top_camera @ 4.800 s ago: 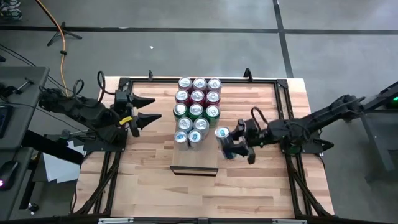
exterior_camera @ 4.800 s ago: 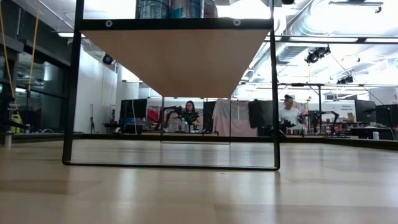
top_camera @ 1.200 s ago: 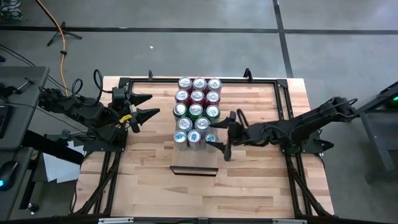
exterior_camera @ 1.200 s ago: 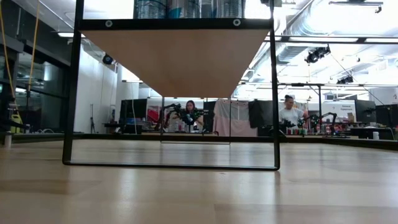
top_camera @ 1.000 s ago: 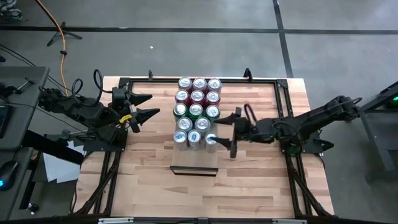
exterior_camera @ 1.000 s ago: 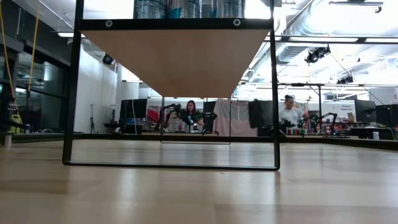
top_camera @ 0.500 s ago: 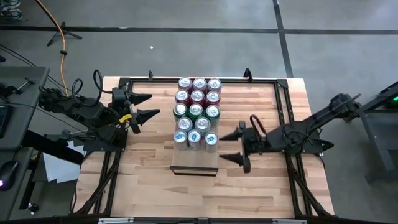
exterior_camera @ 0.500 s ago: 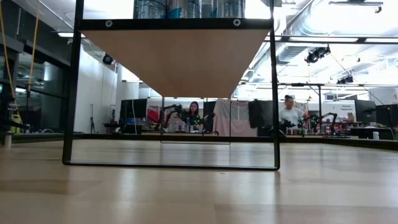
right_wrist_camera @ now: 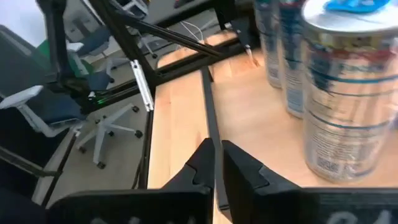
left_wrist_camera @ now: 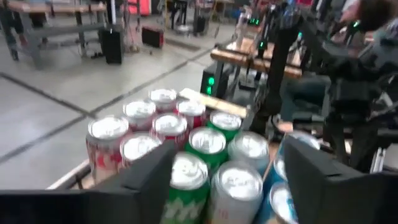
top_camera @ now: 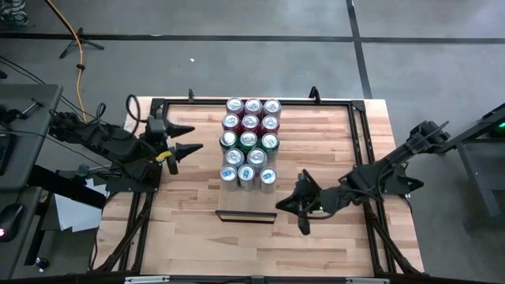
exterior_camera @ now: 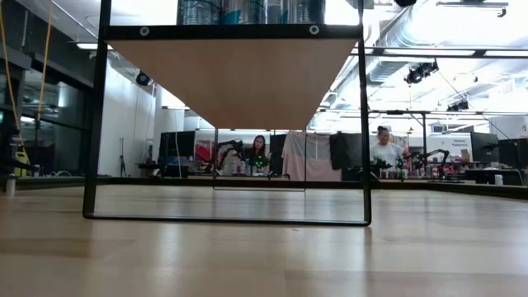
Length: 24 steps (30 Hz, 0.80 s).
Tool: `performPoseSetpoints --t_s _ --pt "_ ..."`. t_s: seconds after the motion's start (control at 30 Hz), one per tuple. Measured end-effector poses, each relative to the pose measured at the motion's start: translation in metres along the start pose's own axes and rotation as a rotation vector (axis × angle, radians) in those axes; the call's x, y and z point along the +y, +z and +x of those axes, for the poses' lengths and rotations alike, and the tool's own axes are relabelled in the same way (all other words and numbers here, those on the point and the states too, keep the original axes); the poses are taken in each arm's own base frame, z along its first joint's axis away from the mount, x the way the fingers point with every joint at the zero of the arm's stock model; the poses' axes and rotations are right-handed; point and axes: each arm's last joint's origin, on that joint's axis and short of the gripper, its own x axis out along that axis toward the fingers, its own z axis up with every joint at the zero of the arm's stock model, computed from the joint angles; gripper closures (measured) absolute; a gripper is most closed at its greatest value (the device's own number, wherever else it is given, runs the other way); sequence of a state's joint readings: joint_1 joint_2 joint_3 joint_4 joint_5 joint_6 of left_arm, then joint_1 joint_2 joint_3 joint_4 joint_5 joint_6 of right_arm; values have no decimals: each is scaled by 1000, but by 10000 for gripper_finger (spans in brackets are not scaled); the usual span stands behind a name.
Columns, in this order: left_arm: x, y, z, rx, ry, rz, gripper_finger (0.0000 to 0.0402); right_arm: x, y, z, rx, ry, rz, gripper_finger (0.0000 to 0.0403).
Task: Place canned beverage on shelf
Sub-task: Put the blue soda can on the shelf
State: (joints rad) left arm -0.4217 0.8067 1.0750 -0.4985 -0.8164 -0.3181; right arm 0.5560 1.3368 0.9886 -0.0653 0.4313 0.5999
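Several cans stand upright in rows on the shelf (top_camera: 246,201), a pale board raised on a dark frame; the low view shows its underside (exterior_camera: 231,78). The nearest right can (top_camera: 268,175) is silver with a blue top and stands on its base; it also shows in the right wrist view (right_wrist_camera: 348,93). My right gripper (top_camera: 290,213) is shut and empty, to the near right of that can, over the tabletop. My left gripper (top_camera: 189,138) is open and empty, left of the cans, which show between its fingers in the left wrist view (left_wrist_camera: 233,186).
The red, green and blue-topped cans (top_camera: 251,134) fill the shelf's far part; its near end by the dark lip (top_camera: 246,215) is bare. A dark frame (top_camera: 359,158) runs around the butcher-block tabletop (top_camera: 197,229). People and benches show in the room beyond (exterior_camera: 384,153).
My right gripper has drawn back from the blue-topped can, first toward the table's right edge, then toward the near edge, and has shut its fingers. The can stays upright on the shelf beside the other blue-topped cans.
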Motion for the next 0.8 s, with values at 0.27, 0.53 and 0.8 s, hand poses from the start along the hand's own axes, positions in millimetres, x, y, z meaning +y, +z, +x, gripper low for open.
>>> performPoseSetpoints --t_s 0.27,0.53,0.8 --pt "9 -39 2 33 -45 -47 386 -2 1 0 44 47 24 394" --pt "23 -89 4 -100 -169 -169 398 -5 2 2 54 49 35 401" --pt "41 -102 -8 -159 -184 -185 401 -31 17 13 29 -25 -2 402"
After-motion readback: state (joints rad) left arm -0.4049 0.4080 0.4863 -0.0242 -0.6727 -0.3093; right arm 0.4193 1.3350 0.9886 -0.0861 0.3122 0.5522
